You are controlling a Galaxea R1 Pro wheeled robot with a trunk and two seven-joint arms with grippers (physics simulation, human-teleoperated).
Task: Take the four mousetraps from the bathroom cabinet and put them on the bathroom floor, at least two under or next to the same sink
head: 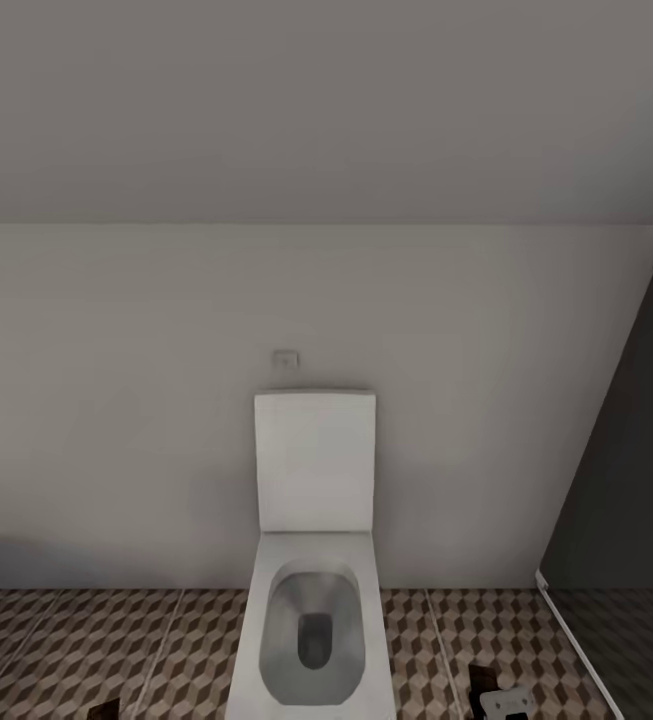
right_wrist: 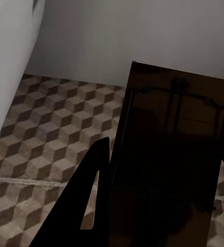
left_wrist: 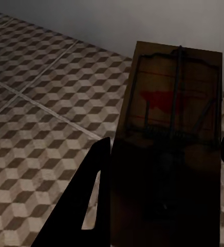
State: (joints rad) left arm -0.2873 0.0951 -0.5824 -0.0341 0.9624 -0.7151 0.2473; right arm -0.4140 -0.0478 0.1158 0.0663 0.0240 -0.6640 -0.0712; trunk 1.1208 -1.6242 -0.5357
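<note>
Between the left gripper (left_wrist: 163, 170) fingers sits one mousetrap (left_wrist: 173, 103), clamped; right gripper (right_wrist: 163, 175) clamps another mousetrap (right_wrist: 173, 134) over the floor (right_wrist: 55, 139); flat, stiff, light, likely best pinched by long edges

A home bathroom: a white rectangular ceramic toilet (head: 314, 600) with its lid raised stands against a plain pale grey wall (head: 116, 400), on a floor of brown-and-beige cube-patterned tiles (head: 96, 650) with pale grout lines.
</note>
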